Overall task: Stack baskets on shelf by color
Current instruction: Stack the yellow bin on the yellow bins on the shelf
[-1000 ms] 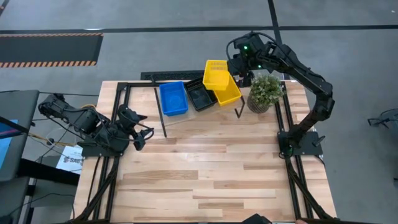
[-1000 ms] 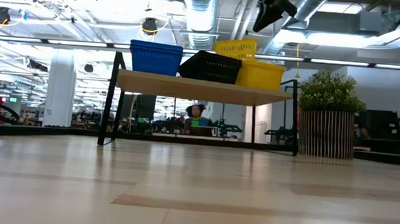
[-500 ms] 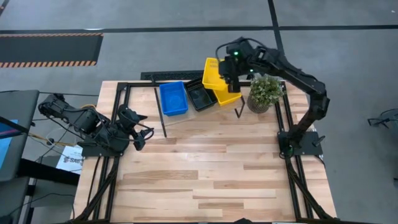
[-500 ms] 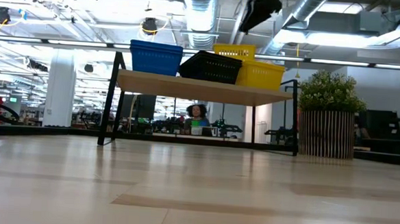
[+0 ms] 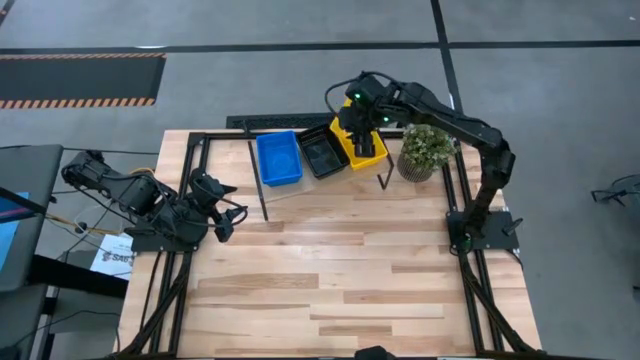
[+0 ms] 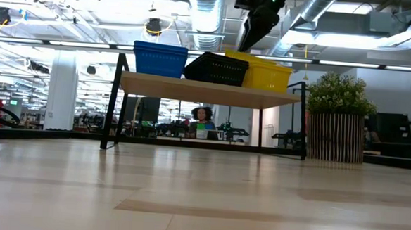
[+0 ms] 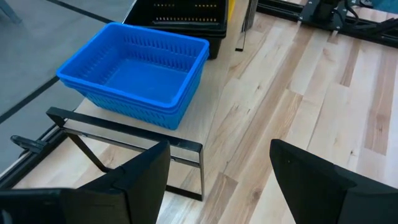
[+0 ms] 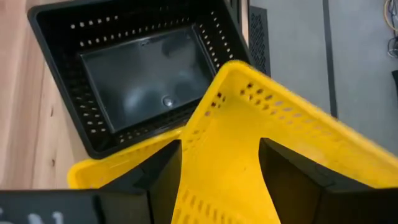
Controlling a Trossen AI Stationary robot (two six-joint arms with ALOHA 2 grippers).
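Note:
The shelf (image 6: 207, 92) carries a blue basket (image 5: 278, 158) on the left, a black basket (image 5: 323, 152) in the middle and yellow baskets (image 6: 264, 74) on the right, the top one nested in the one below. The black basket leans against the yellow stack (image 8: 249, 137). My right gripper (image 8: 221, 180) hangs over the yellow stack, open, with the top yellow basket's wall between its fingers. My left gripper (image 7: 217, 180) waits open near the table's left edge, short of the shelf, with nothing between its fingers. My right gripper comes at the top yellow basket from above, with one finger on either side of the basket's wall (image 8: 217, 124) beside the black basket. I cannot tell whether the fingers touch the wall. The basket rests in the yellow basket below it.
A potted plant (image 5: 427, 148) stands on the table just right of the shelf, close under my right arm. The wide plank tabletop (image 5: 340, 270) lies bare in front of the shelf. A person (image 6: 202, 116) sits in the room beyond the table.
My right gripper has gone toward the table's left and near edges and down, over the yellow stack. The upper yellow basket, which stood raised and tipped on the lower one, has sunk down into it.

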